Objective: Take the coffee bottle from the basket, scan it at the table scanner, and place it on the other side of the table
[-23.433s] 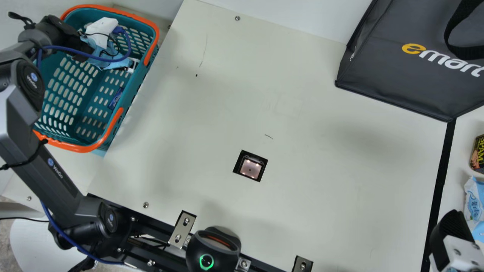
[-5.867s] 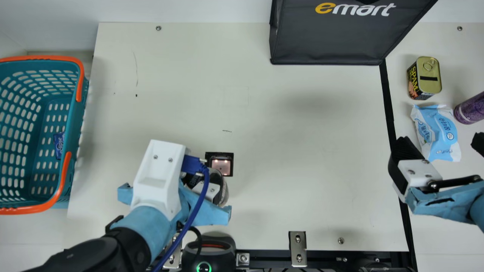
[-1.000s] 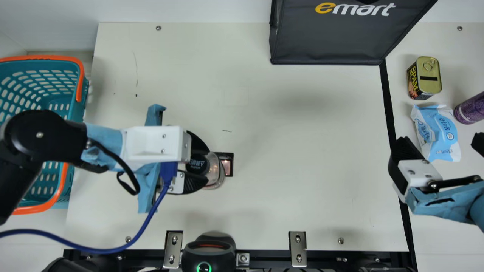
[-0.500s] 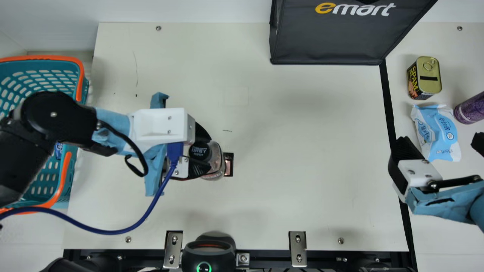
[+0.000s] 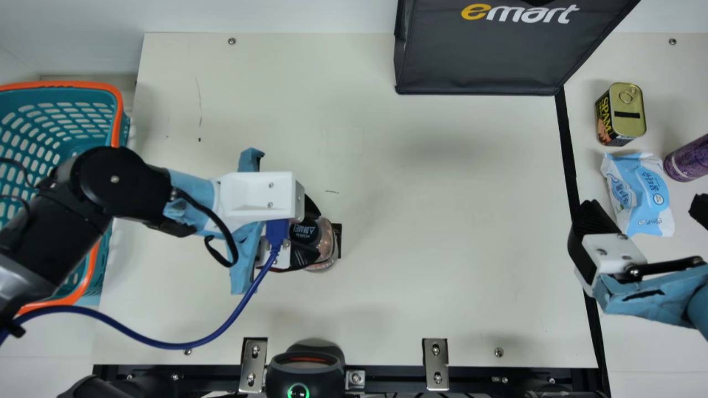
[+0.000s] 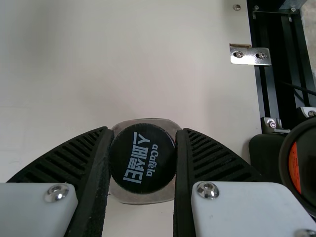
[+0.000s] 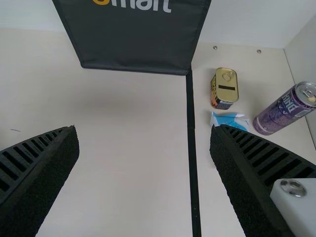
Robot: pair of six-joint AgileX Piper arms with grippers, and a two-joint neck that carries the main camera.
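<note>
In the main view my left gripper (image 5: 310, 235) is shut on the black cap of the coffee bottle (image 5: 330, 255), which stands about upright over the table scanner (image 5: 339, 241); only a dark strip of the scanner's edge shows. The left wrist view looks down on the bottle cap (image 6: 143, 159), held between both pads of the left gripper (image 6: 143, 157). My right gripper (image 5: 644, 213) stays over the right part of the table, its fingers wide apart. Nothing is between the fingers of the right gripper (image 7: 145, 133) in its wrist view. The basket (image 5: 123, 138) sits at the far left, partly behind the left arm.
Beyond the black tape line stand a Spam can (image 5: 629, 110), a blue-white packet (image 5: 639, 193) and a purple can (image 5: 688, 159). A dark bag (image 5: 475, 61) is at the back. A round black device (image 5: 305, 370) sits at the front edge. Bare table (image 5: 442, 221) lies between scanner and tape.
Over the last second my left gripper and the bottle shifted slightly, ending further right and covering most of the scanner. Earlier the camera turned and the bottle came from the basket side. The right arm kept still lately.
</note>
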